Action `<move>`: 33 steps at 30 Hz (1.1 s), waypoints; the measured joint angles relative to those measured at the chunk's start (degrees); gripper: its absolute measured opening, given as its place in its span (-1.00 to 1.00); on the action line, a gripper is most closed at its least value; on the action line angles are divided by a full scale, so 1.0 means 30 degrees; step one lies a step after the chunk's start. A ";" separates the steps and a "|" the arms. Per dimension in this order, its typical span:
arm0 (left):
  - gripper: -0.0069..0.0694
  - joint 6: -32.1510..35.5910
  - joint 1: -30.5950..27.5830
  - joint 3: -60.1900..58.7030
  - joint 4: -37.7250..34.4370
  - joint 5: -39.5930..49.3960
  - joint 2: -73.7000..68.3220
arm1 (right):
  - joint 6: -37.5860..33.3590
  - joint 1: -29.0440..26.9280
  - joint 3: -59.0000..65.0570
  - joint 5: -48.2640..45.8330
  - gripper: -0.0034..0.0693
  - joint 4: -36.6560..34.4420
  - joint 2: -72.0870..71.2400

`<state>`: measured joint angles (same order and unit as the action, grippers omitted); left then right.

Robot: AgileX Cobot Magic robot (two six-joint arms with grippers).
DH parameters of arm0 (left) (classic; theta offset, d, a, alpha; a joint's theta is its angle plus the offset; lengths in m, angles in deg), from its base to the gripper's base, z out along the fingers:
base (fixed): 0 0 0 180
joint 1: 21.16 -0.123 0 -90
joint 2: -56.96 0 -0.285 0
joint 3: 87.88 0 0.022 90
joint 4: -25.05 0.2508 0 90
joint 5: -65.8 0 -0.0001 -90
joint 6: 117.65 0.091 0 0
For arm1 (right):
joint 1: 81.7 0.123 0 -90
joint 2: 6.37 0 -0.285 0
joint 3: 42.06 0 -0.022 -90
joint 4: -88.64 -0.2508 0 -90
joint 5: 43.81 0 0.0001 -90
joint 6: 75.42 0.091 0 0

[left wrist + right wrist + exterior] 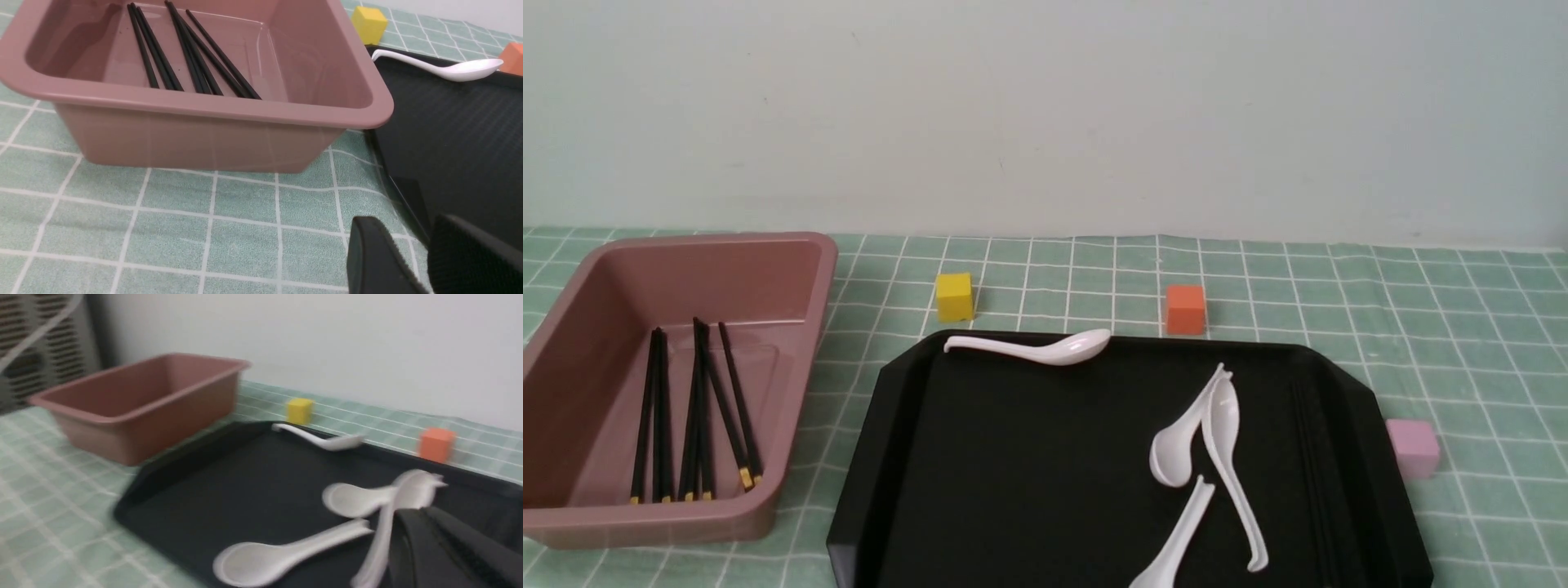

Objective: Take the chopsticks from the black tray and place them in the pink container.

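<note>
The chopsticks (694, 416), thin black sticks with tiny gold tips, mostly lie in the tub (792, 269), a dusty pink plastic box with sloped walls and a thick rounded rim, at 9 o'clock on the checked green cloth (1462, 327). At 5 o'clock sits the matte black tray (1013, 457), flat with clipped corners, carrying the other chopsticks on its right side and four glossy white spoons (1045, 349); one lies along its far rim.

Behind the tray are a yellow cube (954, 296) and an orange cube (1185, 309); a pale pink cube (1413, 446) sits beside its right edge.

The left gripper (425, 261) hovers over the cloth near the tub, ribbed black fingers (372, 261) slightly apart, holding nothing. The right gripper (441, 555) is blurry over the tray; it's nearly closed, though nothing seems held.
</note>
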<state>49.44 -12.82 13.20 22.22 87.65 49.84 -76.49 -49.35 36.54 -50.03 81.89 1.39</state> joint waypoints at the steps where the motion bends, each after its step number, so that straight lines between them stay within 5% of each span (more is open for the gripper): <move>1: -0.23 0.0000 0.0000 0.0000 0.0000 0.0000 0.0000 | 0.0005 -0.0687 0.0000 -0.0441 -0.84 0.0142 -0.0123; 11: -0.20 0.0000 0.0000 0.0000 0.0000 0.0000 0.0000 | 0.0021 -0.8758 0.0000 -0.3033 -0.80 0.0853 -0.0173; 33: -0.19 0.0000 0.0000 0.0000 0.0000 0.0000 0.0000 | 0.0021 -0.9453 -0.0092 -0.4841 -0.71 0.1070 -0.0173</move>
<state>49.44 -12.82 13.20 22.22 87.65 49.84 -76.42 -77.71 36.26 -64.55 85.10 0.87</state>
